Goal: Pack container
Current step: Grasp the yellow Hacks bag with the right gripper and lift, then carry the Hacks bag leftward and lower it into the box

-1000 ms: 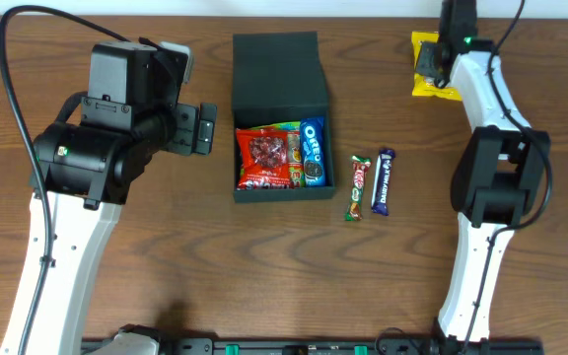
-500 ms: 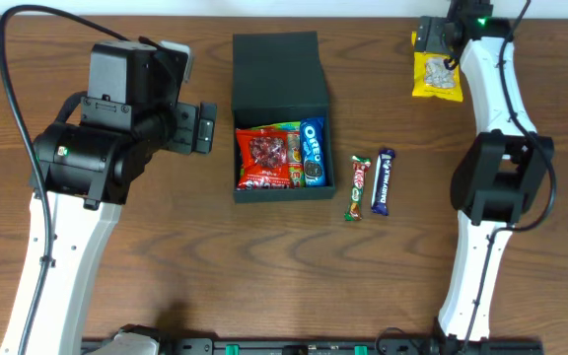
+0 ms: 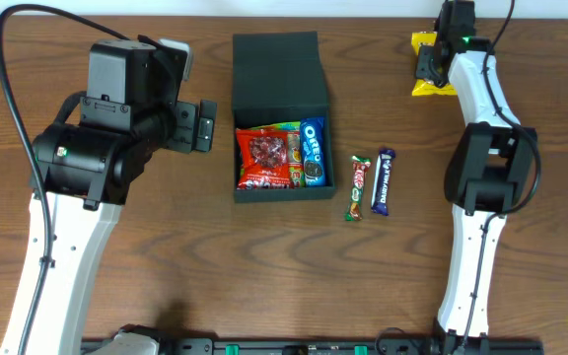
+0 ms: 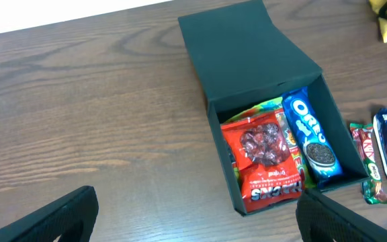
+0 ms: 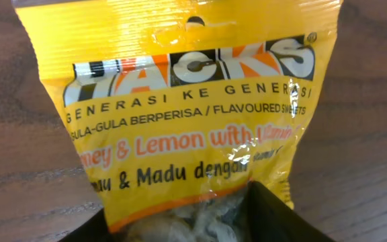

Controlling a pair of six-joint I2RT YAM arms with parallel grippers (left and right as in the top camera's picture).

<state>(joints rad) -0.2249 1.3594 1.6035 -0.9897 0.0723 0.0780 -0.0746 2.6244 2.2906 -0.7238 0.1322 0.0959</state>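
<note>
I am holding my right gripper directly above the yellow Jacks sweets packet, which is lying flat on the table beneath my fingers. I cannot tell whether the jaws are spread or pinching. The container is sitting open, well away to the gripper's left, already part filled. I am judging a firm pinch across the packet's nearest edge to be safest.
</note>
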